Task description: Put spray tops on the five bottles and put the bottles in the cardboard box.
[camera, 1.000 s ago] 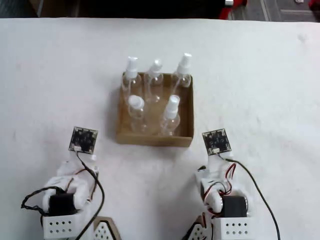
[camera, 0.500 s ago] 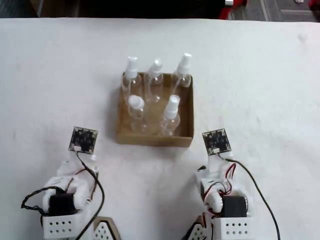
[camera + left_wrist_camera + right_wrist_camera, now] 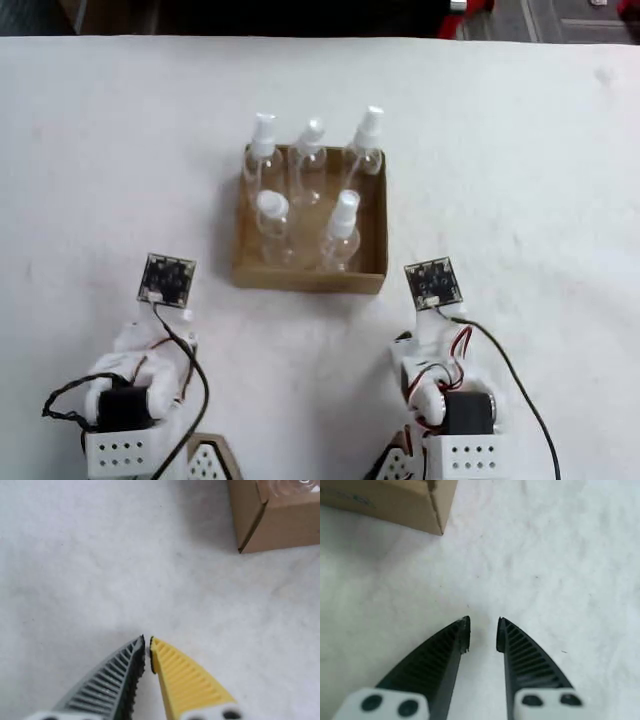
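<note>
The left pincer (image 3: 147, 642) is clenched on nothing, tips together over the white table (image 3: 100, 555). The right pincer (image 3: 482, 630) is slightly parted and empty. Farther out, between the two, sits the cardboard box (image 3: 308, 278). Five bottles (image 3: 340, 238) stand upright inside it, all wearing spray tops (image 3: 263, 125).

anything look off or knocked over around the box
Nothing stands out. All five bottles stand inside the cardboard box, each with a white spray top on. No spill shows on the table. The left gripper and the right gripper sit apart from the box, holding nothing.
</note>
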